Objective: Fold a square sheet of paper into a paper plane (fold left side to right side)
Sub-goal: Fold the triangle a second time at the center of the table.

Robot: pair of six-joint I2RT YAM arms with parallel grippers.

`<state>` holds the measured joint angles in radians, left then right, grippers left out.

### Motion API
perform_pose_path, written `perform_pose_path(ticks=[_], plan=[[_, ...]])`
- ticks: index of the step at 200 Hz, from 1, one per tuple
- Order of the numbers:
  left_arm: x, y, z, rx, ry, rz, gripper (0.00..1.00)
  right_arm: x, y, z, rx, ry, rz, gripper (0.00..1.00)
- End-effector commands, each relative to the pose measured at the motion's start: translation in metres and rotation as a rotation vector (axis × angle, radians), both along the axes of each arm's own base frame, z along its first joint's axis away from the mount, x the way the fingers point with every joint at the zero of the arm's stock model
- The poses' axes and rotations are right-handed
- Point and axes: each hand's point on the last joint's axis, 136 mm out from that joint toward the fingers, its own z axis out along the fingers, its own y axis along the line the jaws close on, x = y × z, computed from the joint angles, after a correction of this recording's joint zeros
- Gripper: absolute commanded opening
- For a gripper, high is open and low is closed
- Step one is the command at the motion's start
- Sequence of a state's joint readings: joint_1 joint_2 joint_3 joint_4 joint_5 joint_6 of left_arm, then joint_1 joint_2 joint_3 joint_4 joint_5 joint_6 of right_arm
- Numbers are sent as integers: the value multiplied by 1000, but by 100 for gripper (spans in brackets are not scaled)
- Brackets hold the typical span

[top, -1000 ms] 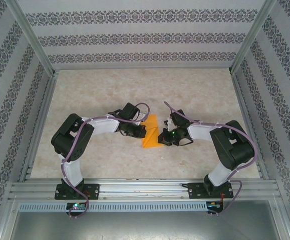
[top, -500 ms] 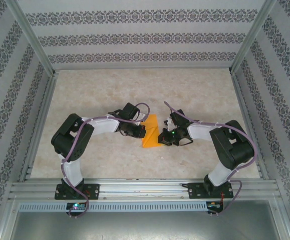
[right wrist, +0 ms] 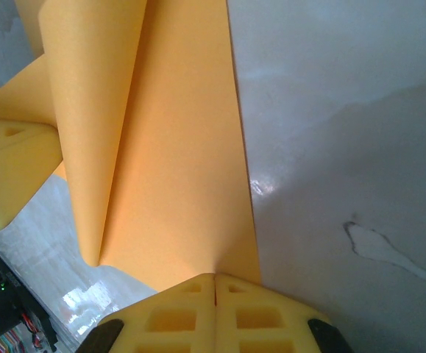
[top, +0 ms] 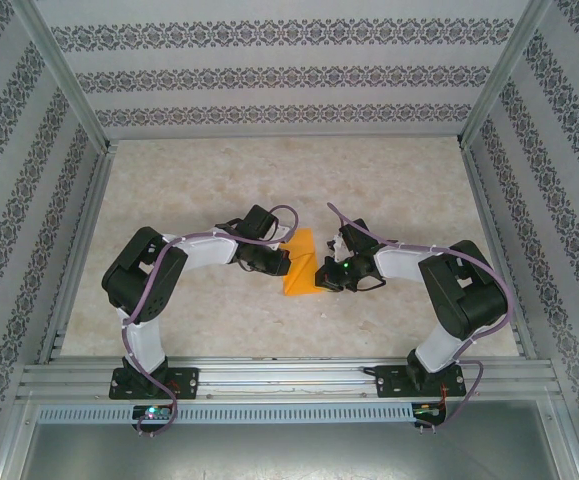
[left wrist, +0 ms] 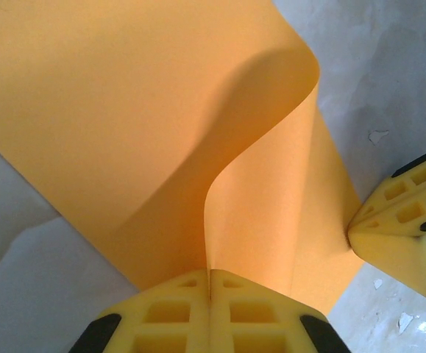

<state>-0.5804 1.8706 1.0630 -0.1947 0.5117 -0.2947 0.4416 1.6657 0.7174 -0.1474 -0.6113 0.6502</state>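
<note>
Left gripper (top: 283, 262) and right gripper (top: 321, 272), top view: both sat at the square sheet of paper (top: 300, 266) near the middle of the table (top: 399, 190). The 2 wrists covered the fingertips, so the grip was unreadable there. Left wrist view: the left gripper (left wrist: 210, 283) was clamped on the sheet's near edge. The paper curled upward and was cropped at the top. Right wrist view: the right gripper (right wrist: 214, 283) pinched another edge, and the sheet's far end ran out of frame.
</note>
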Motion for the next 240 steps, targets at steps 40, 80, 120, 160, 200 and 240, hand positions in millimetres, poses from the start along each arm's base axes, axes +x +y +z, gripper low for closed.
perform_pose_path(ticks=[40, 80, 120, 160, 200, 240], plan=[[12, 1, 5, -2, -32, 1, 0, -19, -14, -26, -99, 76, 9, 0], [8, 3, -4, 13, -12, -5, 0, -19, -14, -26, -98, 76, 10, 0], [2, 7, -14, 30, 11, -9, 0, -18, -11, -23, -88, 72, 12, 0], [-3, 11, -21, 50, 27, -13, 0, -3, 0, 7, -19, 3, 7, 0], [-5, 12, -24, 56, 32, -15, 0, 16, 15, 42, 98, -81, -7, 2], [-5, 12, -24, 57, 31, -17, 0, 34, 38, 47, 182, -111, -27, 0]])
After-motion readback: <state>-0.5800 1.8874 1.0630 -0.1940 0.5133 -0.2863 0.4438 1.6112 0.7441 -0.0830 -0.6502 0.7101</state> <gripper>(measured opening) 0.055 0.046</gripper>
